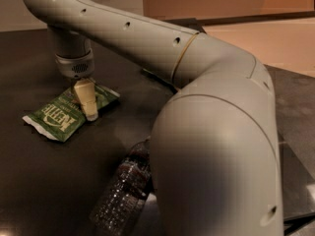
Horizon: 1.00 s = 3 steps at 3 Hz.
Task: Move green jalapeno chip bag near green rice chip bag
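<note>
The green jalapeno chip bag (pixel 55 120), olive green with white "KETTLE" lettering, lies flat on the dark table (pixel 34 186) at the left. My gripper (pixel 91 114) points straight down over the bag's right half, its tip at or just above the bag's surface. The green rice chip bag is hidden behind my arm.
My large grey arm (pixel 216 136) fills the right and middle of the view. A clear plastic water bottle (pixel 119 193) lies on its side at the front, partly behind the arm. The table's far edge runs along the back, with a tan floor beyond.
</note>
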Each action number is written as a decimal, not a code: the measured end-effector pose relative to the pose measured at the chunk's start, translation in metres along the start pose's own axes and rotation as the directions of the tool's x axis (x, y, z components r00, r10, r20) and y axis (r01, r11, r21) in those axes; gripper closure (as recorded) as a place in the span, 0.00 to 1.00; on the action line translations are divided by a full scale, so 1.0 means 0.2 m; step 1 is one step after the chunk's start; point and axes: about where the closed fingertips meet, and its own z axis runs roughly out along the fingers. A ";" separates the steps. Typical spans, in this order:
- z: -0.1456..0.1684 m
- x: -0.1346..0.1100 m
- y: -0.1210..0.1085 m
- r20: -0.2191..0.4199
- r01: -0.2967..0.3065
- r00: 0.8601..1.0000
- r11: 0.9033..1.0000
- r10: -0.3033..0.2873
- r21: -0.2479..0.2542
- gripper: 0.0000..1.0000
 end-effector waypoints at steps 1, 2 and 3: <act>0.02 0.03 -0.02 -0.008 -0.002 1.000 1.000 0.002 -0.015 0.24; -0.01 0.09 -0.02 -0.011 -0.001 1.000 1.000 0.001 -0.012 0.47; -0.08 0.17 -0.02 -0.014 0.002 1.000 1.000 -0.002 0.006 0.71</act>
